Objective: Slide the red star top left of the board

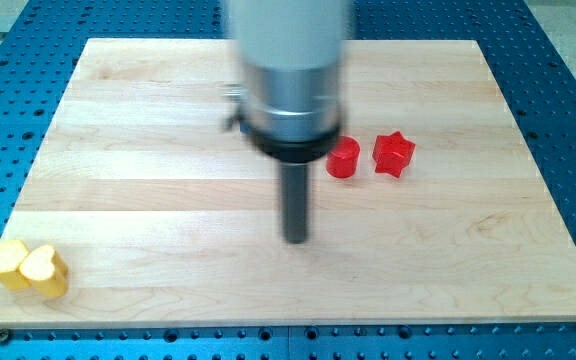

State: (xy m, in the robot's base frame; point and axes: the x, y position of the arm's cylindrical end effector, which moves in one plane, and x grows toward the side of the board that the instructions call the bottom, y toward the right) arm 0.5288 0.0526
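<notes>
You see the red star (394, 153) right of the board's (168, 110) centre, a red cylinder (343, 158) just beside its left. Bare wood lies toward the top left. The rod hangs upright with no claw; my tip (296, 239) rests below-left of both.

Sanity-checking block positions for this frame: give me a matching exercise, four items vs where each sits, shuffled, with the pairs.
Items:
1. red star
2. red cylinder
3. yellow heart
4. my tip

Places:
A. board's bottom-left corner, touching another yellow block
B. on bare wood, toward the view's bottom-left of both red blocks, touching neither
C. rightmost of the red pair
D. just left of the star, with a small gap

Pairs: 1-C, 2-D, 3-A, 4-B
</notes>
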